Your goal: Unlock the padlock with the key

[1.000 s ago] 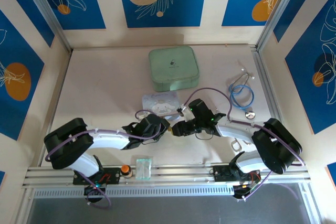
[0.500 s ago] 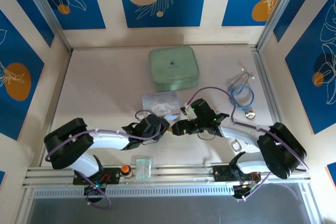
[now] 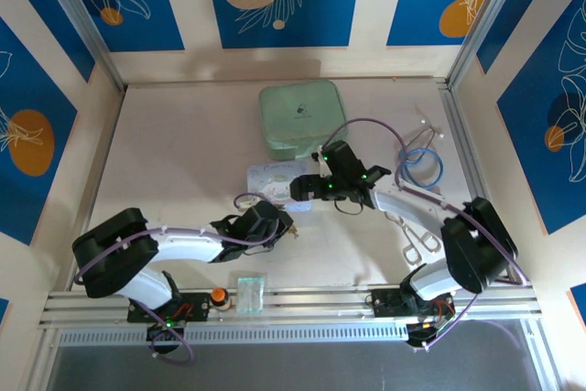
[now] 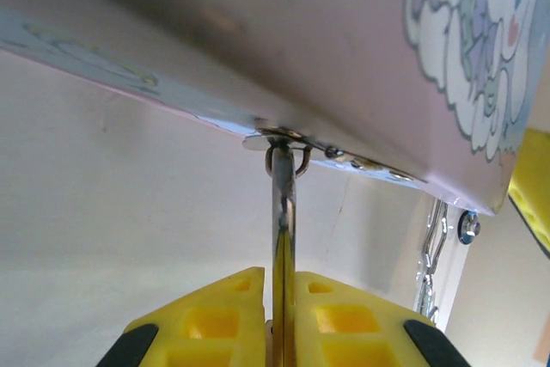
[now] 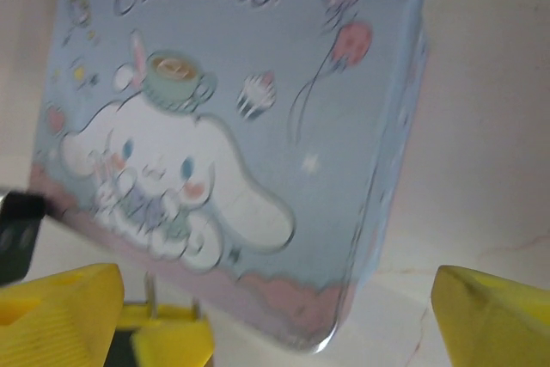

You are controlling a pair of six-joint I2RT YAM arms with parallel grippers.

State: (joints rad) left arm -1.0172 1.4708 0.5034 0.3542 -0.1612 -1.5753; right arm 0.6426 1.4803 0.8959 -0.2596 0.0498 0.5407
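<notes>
Over the middle of the table [image 3: 183,153], the top view has both arms reaching in toward the lilac cartoon tin [image 3: 273,174]. The left gripper [image 3: 286,224] sits at the tin's near edge and the right gripper [image 3: 302,188] hovers at its right side, just beyond the left one. At this size the padlock can't be picked out, but the small gold key shows at the left gripper's fingertips.

In the left wrist view, the left gripper [image 4: 282,277] has its yellow fingers [image 4: 215,315] pressed together on the padlock [image 4: 282,229], seen edge-on as a thin gold and silver strip. Its long axis runs straight out from the jaws to the small hasp on the tin [image 4: 301,40], where the shackle loops through. The body, and probably the keyhole end, is buried between the pads.

In the right wrist view, the right gripper [image 5: 275,298] has its jaws spread wide with nothing between them, and the tin [image 5: 232,126] faces the camera. The padlock [image 5: 172,294] shows as two silver shackle legs at the tin's lower edge, low and left of the jaws' centre.

The key cannot be seen in the wrist views. The right arm is the free one.
</notes>
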